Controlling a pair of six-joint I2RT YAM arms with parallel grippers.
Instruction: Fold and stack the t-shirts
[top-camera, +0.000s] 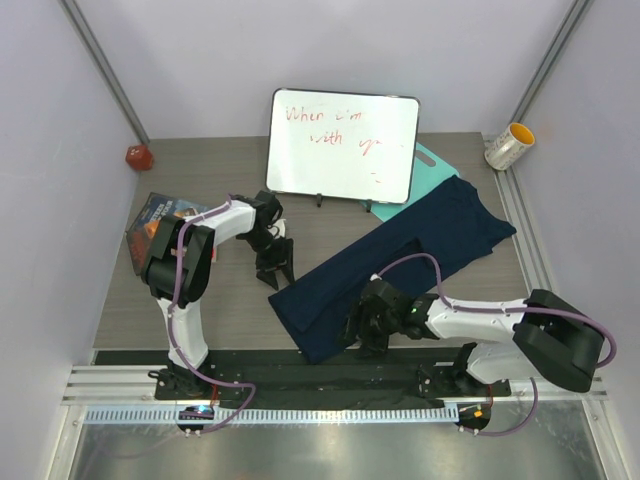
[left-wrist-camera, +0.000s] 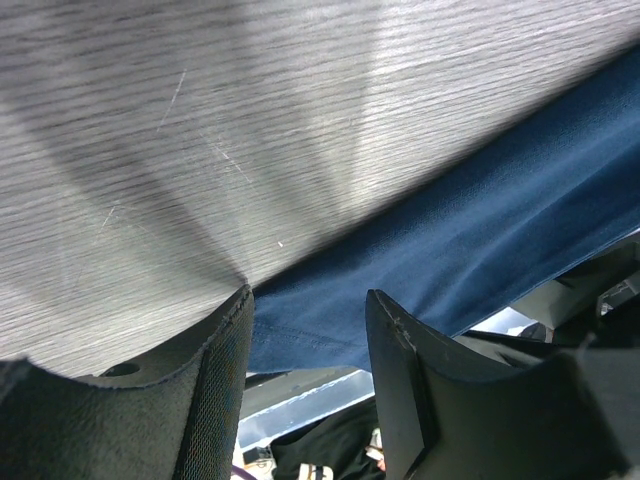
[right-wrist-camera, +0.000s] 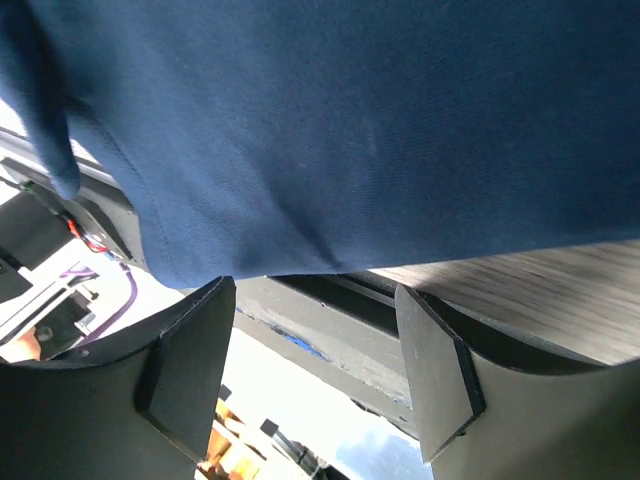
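A white rectangular dry-erase board with red handwriting (top-camera: 343, 146) is standing at the rear of the grey wood-grain table (top-camera: 200, 180), partly covering a flat teal board (top-camera: 432, 162). A small red lump (top-camera: 138, 157) is sitting rear left, a yellow-topped cylinder (top-camera: 509, 146) rear right, a dark printed box (top-camera: 150, 225) at the left edge.

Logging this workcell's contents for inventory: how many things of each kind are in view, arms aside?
Navy t-shirt: 1
Whiteboard: 1
Teal board: 1
Red object: 1
Yellow-rimmed cup: 1
Dark box: 1
Total: 6
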